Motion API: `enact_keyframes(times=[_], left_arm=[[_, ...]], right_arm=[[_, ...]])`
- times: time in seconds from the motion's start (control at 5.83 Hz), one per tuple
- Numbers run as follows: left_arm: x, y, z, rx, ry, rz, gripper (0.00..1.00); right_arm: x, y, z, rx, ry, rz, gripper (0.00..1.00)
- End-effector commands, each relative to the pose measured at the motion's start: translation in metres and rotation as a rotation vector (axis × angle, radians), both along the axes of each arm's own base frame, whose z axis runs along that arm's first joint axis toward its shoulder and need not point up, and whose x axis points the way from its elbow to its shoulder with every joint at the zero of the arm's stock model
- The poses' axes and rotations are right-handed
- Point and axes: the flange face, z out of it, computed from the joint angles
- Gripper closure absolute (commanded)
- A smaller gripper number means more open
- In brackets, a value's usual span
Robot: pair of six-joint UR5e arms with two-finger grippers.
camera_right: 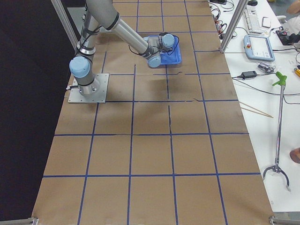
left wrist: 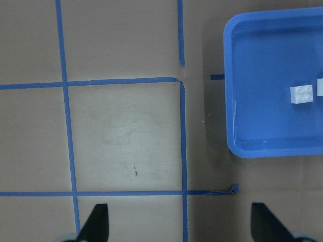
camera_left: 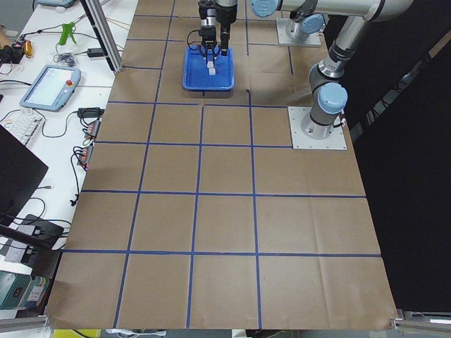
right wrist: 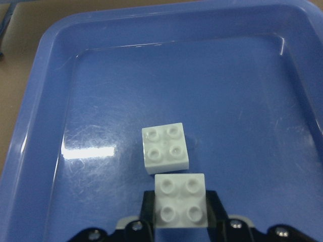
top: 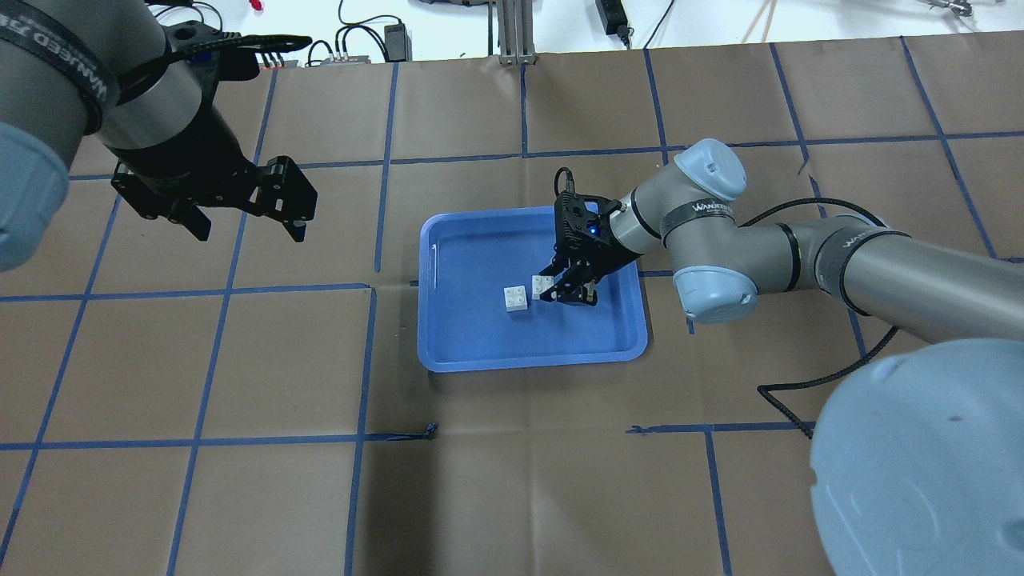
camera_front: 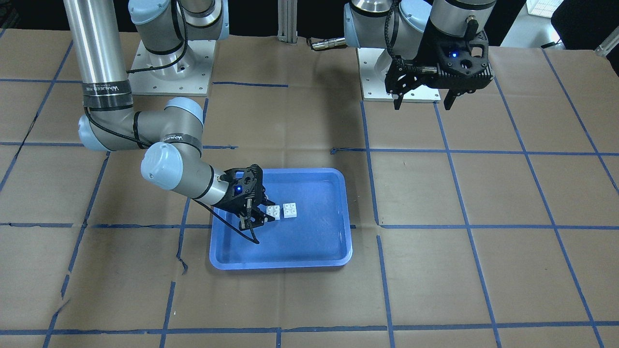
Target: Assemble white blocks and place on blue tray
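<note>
Site: robotics lab | counter (camera_right: 150, 154) papered brown, blue tape grid | arm mounting plate (camera_left: 318, 128) bolted down, right of frame | teach pendant (camera_left: 49, 86), cables (camera_left: 86, 134) on white bench (camera_left: 63, 116), left edge | aluminium-profile post (camera_left: 102, 35) upper left

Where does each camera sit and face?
Front-facing: across the table, facing the robot; left arm on view's right.
Overhead: behind robot, looking down; both arms.
Exterior left: left table end; left base near.
Exterior right: opposite end; right arm near.
Left wrist: straight down; jaws' tips.
Right wrist: jaws hugging small white studded plastic brick.
All share rectangular blue plastic tray.
</note>
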Motion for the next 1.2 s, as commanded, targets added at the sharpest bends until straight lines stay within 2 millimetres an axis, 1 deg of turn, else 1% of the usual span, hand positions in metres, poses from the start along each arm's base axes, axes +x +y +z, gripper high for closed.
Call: enact_keyframes(times=[0.0,0.34,0.69,1.03], left_arm=[[0.0,-0.002,0.0,-0.004,0.002,0.002,0.01],[0.0,-0.002,0.0,-0.007,0.002,0.0,0.01],[0.0,-0.002,0.0,-0.007,0.002,-0.001,0.01],[0.0,-0.002,0.0,-0.007,0.002,0.0,0.01]], right_arm=[[0.006,0.005,-0.003,-0.006,0.01,0.013,0.72],[0.007,0.006,-0.007,-0.006,0.01,0.015,0.72],[0.017,0.009,-0.007,0.001,0.009,0.017,0.72],[0.017,0.009,-0.008,0.003,0.01,0.017,0.72]])
